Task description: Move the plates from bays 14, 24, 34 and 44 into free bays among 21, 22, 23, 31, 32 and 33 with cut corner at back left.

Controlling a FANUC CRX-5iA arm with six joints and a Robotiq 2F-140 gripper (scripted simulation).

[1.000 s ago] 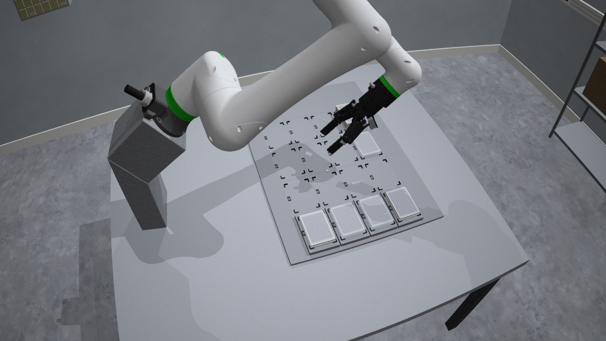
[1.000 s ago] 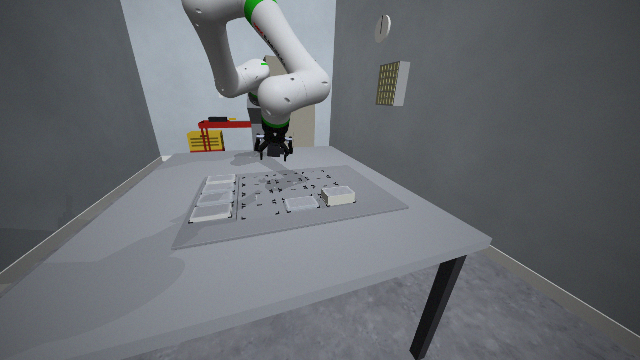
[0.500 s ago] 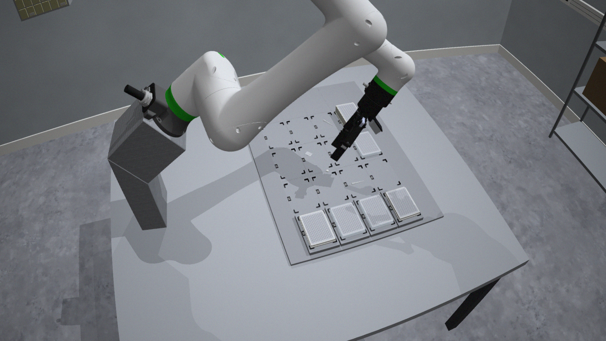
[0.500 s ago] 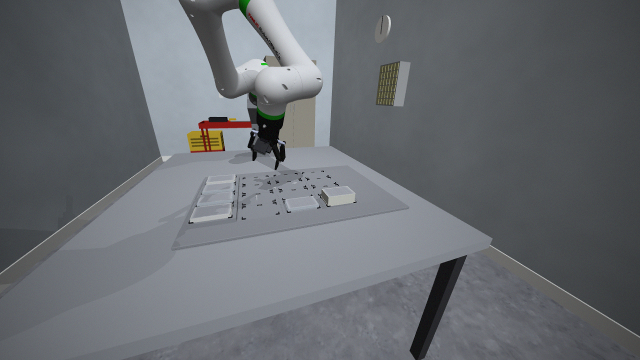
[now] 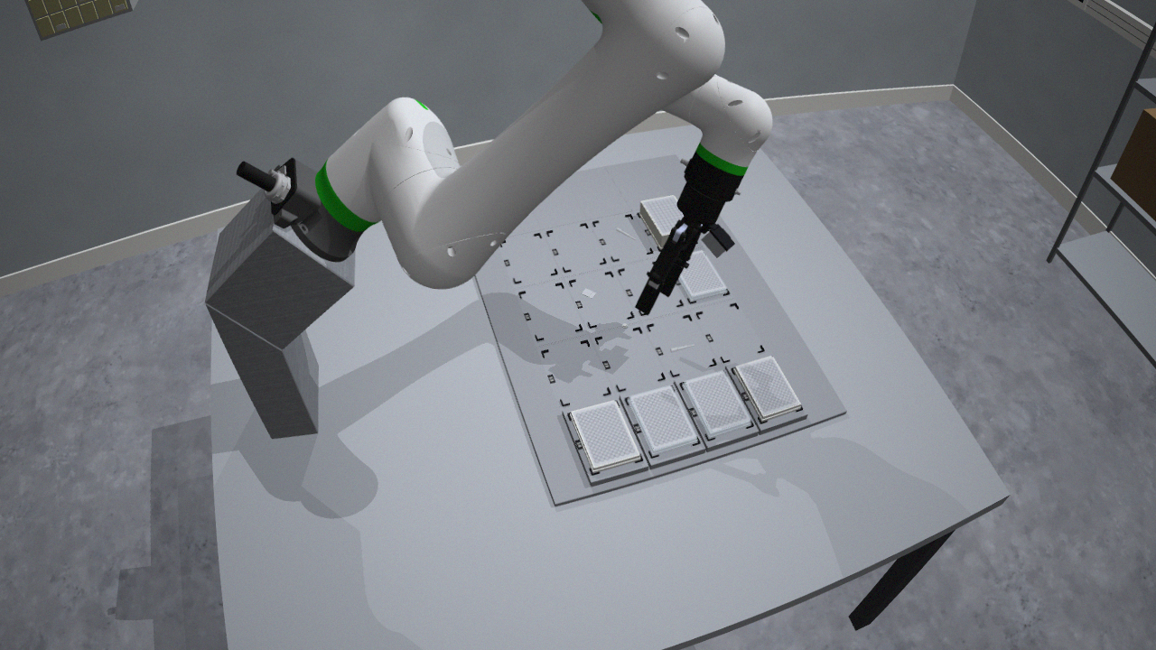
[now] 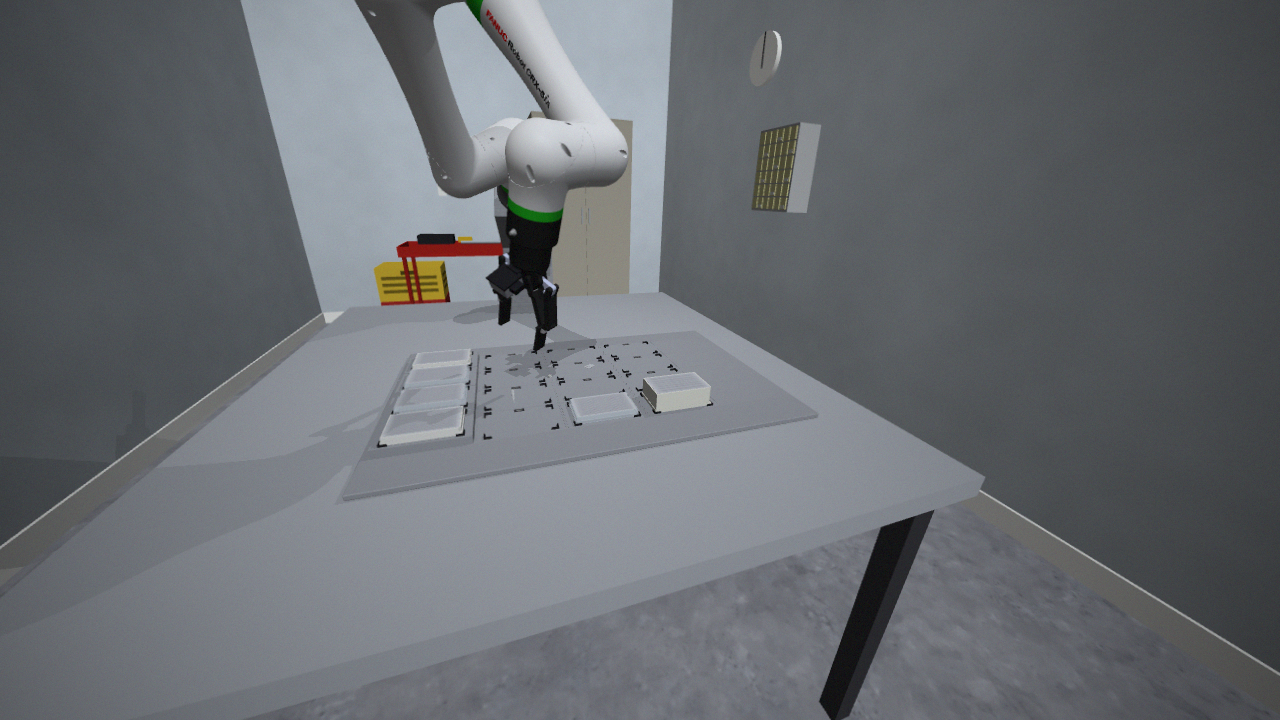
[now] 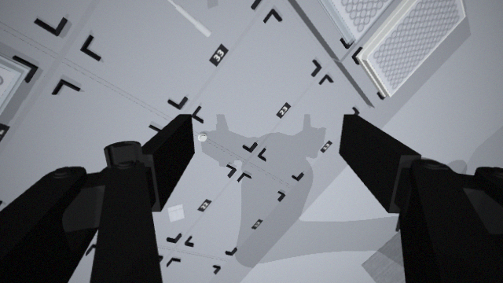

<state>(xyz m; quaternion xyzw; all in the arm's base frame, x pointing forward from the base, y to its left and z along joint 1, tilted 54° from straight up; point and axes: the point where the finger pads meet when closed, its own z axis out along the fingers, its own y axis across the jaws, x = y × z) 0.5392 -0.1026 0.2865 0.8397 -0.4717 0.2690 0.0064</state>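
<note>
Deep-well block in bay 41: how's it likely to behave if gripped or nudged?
The deep-well block looks boxy and straight-walled, so probably stiff, with little flex under the gripper. It stands taller than the sealed plate beside it, so likely heavier. Its broad, flat stance suggests a low nudge would slide it against the corner pieces rather than tip it.

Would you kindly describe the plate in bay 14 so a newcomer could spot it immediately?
On the table's flat grey deck, find the raised line of four white-topped plates. Go to its end nearest the arm's grey pedestal. The plate in bay 14 has a cream rim; its immediate neighbour's looks bluish.
</note>
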